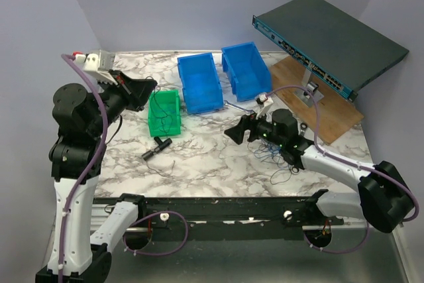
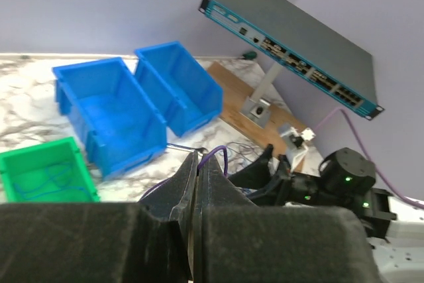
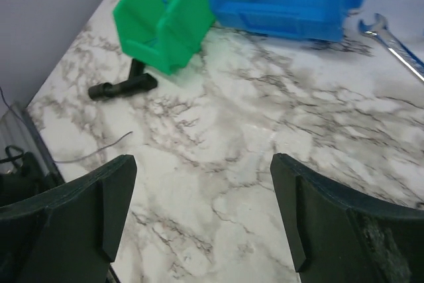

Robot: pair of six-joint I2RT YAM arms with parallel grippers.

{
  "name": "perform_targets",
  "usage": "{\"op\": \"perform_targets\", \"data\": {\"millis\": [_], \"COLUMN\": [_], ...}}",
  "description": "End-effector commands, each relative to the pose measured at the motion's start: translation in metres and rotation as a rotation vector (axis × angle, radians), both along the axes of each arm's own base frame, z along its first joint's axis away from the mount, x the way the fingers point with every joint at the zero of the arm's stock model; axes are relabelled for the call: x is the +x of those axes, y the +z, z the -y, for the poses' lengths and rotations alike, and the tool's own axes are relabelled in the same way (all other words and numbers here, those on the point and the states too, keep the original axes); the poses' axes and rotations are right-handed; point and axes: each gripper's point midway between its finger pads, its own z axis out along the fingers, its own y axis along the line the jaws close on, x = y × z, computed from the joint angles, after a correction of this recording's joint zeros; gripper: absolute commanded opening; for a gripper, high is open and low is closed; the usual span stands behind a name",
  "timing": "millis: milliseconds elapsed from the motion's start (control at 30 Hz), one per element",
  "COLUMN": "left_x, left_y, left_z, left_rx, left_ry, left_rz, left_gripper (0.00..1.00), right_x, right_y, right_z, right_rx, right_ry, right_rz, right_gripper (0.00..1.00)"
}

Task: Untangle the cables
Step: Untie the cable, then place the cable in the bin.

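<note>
cables on table, right side | bins behind | wrench before bins

The table top is smooth, marble-patterned and faintly glossy. The left blue bin, right blue bin and green bin are glossy moulded plastic. The wrench is bright polished metal. The far-right board is matt wood, and the network switch has a matt dark metal casing. The right gripper is matt black plastic.
</note>
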Motion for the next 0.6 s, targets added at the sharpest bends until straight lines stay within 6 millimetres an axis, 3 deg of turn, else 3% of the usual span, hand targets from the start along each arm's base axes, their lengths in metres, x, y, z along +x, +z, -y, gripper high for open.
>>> {"op": "perform_targets", "data": {"millis": [0,167,233,433,567], "left_x": [0.000,0.003,0.005,0.007,0.006], "left_y": [0.017,0.023,0.024,0.025,0.029], "left_z": [0.030,0.043,0.048,0.063,0.069], "left_rx": [-0.083,-0.100,-0.104,-0.107,-0.107], "left_ry": [-0.165,-0.199,-0.207,-0.234,-0.253], "left_rz": [-0.010,-0.012,-0.016,-0.031,-0.029], "left_gripper": [0.00,0.00,0.00,0.00,0.00], "right_x": [-0.018,-0.037,-0.040,-0.044,-0.027], "right_y": [0.043,0.075,0.078,0.080,0.071], "right_z": [-0.045,-0.085,-0.097,-0.126,-0.136], "right_rx": [0.083,0.137,0.156,0.214,0.185], "right_ry": [0.244,0.407,0.437,0.489,0.417], "right_rz": [0.136,0.232,0.241,0.245,0.239], "right_gripper": [0.90,0.89,0.89,0.87,0.82]}}
